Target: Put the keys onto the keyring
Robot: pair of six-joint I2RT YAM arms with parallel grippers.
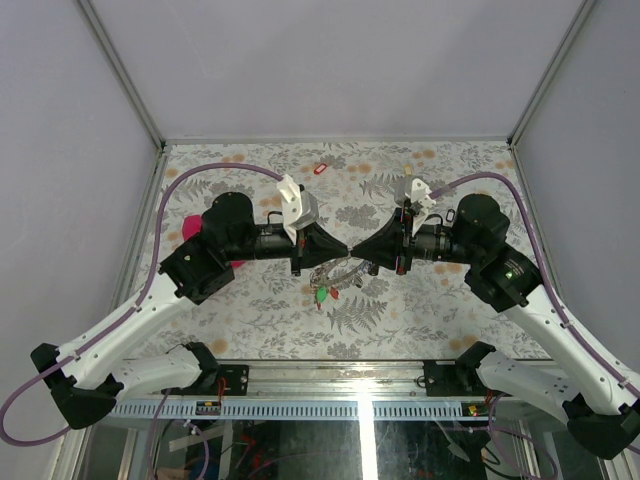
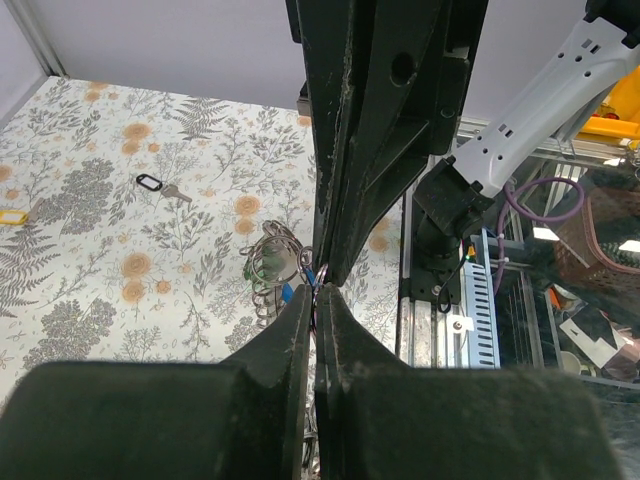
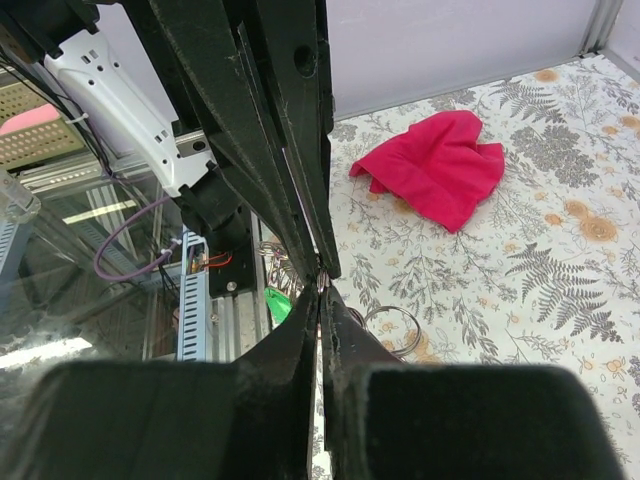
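My left gripper (image 1: 343,250) and right gripper (image 1: 357,250) meet tip to tip above the middle of the table. Both are shut on thin metal of the keyring (image 1: 338,270), which hangs just below them with its keys. Green (image 1: 322,294) and red tags dangle from it. In the left wrist view my left gripper (image 2: 318,290) pinches beside the ring's coils (image 2: 268,268) and a blue tag (image 2: 289,292). In the right wrist view my right gripper (image 3: 322,285) shows wire at its tips, a green tag (image 3: 278,303) and ring loops (image 3: 400,330).
A loose key with a red tag (image 1: 320,168) lies at the far middle. A key with a black tag (image 2: 150,183) and a yellow tag (image 2: 10,216) lie on the floral cloth. The magenta cloth (image 3: 435,165) lies at the left, partly under my left arm (image 1: 195,225).
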